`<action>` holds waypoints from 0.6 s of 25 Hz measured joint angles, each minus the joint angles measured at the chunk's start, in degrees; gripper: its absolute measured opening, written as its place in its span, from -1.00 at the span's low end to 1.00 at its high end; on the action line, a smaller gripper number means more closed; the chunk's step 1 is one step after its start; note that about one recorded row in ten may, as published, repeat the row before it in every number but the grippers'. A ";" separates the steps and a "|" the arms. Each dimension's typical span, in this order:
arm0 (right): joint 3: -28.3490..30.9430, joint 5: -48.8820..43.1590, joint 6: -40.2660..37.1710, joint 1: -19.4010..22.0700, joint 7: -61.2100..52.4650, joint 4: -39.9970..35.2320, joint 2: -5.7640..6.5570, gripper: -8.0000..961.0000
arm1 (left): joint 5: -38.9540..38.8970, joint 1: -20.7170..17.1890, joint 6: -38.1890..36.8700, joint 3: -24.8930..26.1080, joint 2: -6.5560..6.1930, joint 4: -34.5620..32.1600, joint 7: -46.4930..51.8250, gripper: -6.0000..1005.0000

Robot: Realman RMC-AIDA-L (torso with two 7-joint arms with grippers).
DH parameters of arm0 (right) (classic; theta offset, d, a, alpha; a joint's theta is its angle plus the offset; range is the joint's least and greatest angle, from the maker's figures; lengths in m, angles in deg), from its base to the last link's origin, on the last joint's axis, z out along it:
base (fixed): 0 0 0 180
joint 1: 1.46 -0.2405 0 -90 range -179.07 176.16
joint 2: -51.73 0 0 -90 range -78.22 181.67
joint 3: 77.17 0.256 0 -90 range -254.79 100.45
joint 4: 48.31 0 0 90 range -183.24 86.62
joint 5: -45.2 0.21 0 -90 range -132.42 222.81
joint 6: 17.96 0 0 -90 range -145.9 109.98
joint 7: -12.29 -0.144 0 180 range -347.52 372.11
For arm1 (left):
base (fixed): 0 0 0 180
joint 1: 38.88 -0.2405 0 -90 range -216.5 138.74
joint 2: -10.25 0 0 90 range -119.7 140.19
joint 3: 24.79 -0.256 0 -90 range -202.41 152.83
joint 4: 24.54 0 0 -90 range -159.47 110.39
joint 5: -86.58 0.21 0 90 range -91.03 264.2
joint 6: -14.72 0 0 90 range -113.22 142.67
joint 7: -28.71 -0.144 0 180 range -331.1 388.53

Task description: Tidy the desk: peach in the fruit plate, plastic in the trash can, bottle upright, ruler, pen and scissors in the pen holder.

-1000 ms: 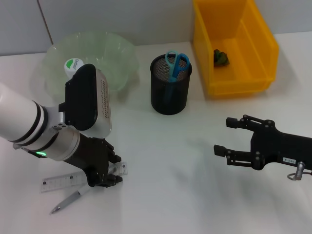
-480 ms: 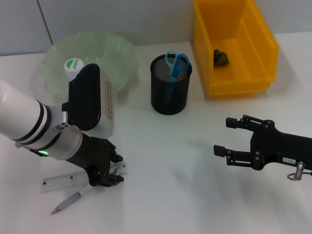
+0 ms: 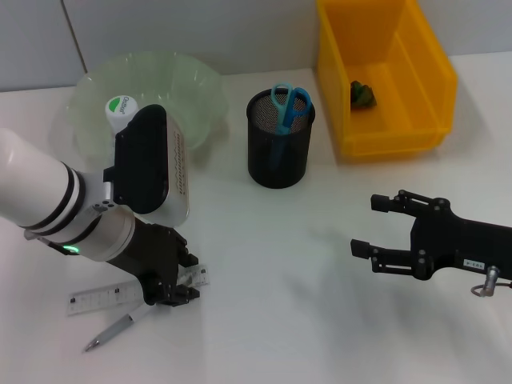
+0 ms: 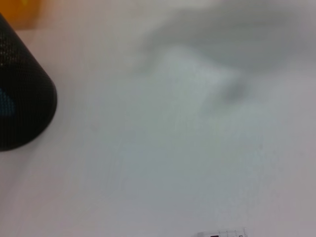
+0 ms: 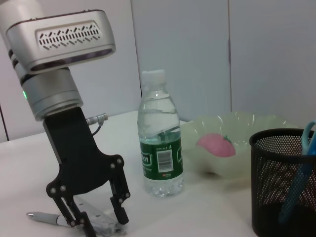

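head view: left hand [image 3: 172, 290] is down on the white tabletop [image 3: 272, 320] at the near left, fingers spread apart over one end of the clear ruler [image 3: 104, 298], not clamped on it as far as i can see. the pen [image 3: 116, 329] lies just beside the ruler, nearer the camera. black mesh pen holder [image 3: 278, 140] sits mid-table with the blue scissors [image 3: 286, 104] standing in it. pale green fruit plate [image 3: 148, 96] is at the far left, and the bottle's cap [image 3: 120, 108] pokes out behind the left arm. yellow trash can [image 3: 384, 76] at far right has a green scrap of plastic [image 3: 364, 94] inside. right hand [image 3: 382, 230] hovers at the near right, fingers wide apart, holding nothing.

left wrist view: just bare tabletop, the edge of the pen holder, and a tip of the ruler [image 4: 222, 233].

right wrist view: bottle [image 5: 160, 148] stands upright beside the plate, with the pink peach [image 5: 216, 145] in it. left hand fingers straddle the ruler.
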 joint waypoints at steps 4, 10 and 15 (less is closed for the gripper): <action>-0.02 -0.08 0.11 -0.02 0.00 0.06 0.00 0.74 | 0.10 0.55 -0.01 -0.24 0.05 0.61 0.08 -0.09; -0.05 -0.14 0.19 -0.03 0.00 0.09 0.00 0.74 | 0.10 0.80 0.00 -0.25 0.09 0.84 0.08 -0.09; -0.02 -0.45 0.95 -0.03 0.00 0.19 0.00 0.74 | 0.08 1.21 0.26 -1.62 0.13 0.90 0.08 -0.13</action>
